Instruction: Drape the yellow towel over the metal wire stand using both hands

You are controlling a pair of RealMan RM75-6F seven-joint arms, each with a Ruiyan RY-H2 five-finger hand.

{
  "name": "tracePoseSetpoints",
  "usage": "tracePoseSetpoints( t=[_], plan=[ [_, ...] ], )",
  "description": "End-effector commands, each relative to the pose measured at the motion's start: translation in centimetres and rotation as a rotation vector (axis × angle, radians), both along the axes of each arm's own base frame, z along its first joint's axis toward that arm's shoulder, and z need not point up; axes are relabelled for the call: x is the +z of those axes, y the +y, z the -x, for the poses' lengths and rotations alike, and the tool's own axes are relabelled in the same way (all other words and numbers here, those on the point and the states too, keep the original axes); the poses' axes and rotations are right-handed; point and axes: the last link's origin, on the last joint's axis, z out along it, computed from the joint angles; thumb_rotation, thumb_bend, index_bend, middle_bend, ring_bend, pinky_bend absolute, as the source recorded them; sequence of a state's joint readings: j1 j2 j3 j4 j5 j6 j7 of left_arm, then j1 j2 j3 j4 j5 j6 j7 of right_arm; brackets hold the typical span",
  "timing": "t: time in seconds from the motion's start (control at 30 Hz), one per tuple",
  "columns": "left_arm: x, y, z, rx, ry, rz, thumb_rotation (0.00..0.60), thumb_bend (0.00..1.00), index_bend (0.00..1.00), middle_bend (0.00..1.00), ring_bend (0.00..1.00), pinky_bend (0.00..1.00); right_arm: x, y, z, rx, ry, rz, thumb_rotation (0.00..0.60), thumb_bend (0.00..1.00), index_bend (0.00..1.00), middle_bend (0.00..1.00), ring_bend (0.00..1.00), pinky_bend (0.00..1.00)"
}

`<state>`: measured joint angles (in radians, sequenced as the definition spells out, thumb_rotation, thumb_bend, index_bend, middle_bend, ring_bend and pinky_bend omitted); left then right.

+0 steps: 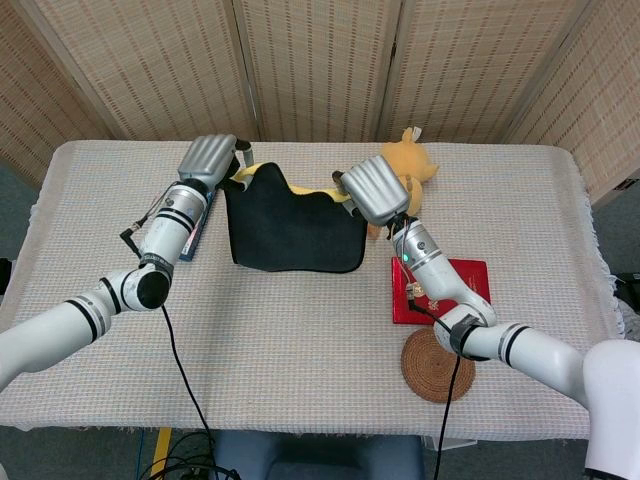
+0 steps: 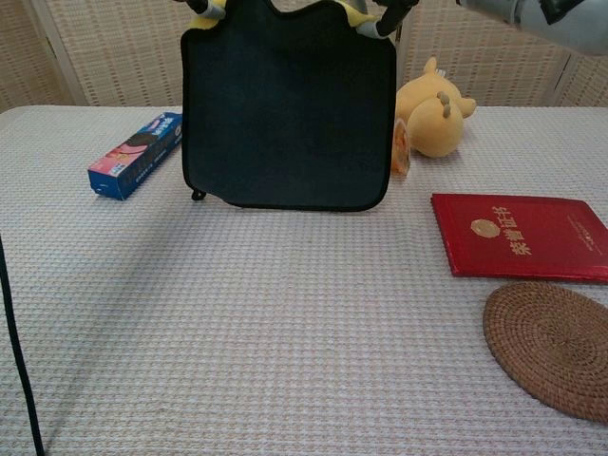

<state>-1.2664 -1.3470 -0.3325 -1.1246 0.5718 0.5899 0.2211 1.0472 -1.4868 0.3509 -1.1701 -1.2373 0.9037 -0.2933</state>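
Currently held aloft over the rear middle of the tabletop (image 1: 300, 340): one towel (image 2: 285, 104), dark face to the chest camera, yellow only along the top edge, hanging flat and limp between the left hand (image 1: 208, 160) and the right hand (image 1: 373, 188), each pinching an upper corner. Judged light, soft and floppy, likely to sag or slip unless both top corners are kept gripped and level. The wire stand is mostly hidden behind the cloth.

A staged test room: cloth-covered table (image 1: 300, 330) before woven folding screens (image 1: 320, 60), trailing cables (image 1: 185, 400).
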Motion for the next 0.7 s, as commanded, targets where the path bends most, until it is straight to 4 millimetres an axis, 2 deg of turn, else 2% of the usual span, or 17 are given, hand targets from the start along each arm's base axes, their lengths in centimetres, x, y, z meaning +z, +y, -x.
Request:
tracePoseSetpoints(
  t=[0.03, 0.27, 0.53, 0.63, 0.7],
  plan=[
    [-0.3, 0.2, -0.4, 0.004, -0.013, 0.009, 0.600, 0.47, 0.64, 1.00, 0.86, 1.00, -0.4, -0.2, 0.3, 0.009, 0.040, 0.019, 0.600, 0.55, 0.70, 1.00, 1.00, 1.00],
    [-0.9, 0.6, -1.1, 0.001, -0.002, 0.016, 0.600, 0.47, 0.65, 1.00, 0.86, 1.00, -0.5, -1.2, 1.1, -0.004, 0.069, 0.043, 0.600, 0.55, 0.70, 1.00, 1.00, 1.00],
    [-1.1, 2.0, -1.2, 0.043, -0.002, -0.001, 0.600, 0.47, 0.64, 1.00, 0.86, 1.00, -0.8, -2.4, 1.3, -0.028, 0.069, 0.052, 0.600, 0.55, 0.70, 1.00, 1.00, 1.00],
    [-1.3, 2.4, -1.0, 0.057, 0.017, -0.004, 0.600, 0.47, 0.61, 1.00, 0.85, 1.00, -1.2, -2.8, 1.2, -0.035, 0.077, 0.053, 0.600, 0.54, 0.69, 1.00, 1.00, 1.00],
    [-1.5, 2.7, -0.8, 0.069, 0.025, -0.005, 0.600, 0.47, 0.52, 0.99, 0.85, 1.00, -1.5, -3.0, 1.1, -0.045, 0.083, 0.052, 0.600, 0.53, 0.61, 0.99, 1.00, 1.00]
  ],
)
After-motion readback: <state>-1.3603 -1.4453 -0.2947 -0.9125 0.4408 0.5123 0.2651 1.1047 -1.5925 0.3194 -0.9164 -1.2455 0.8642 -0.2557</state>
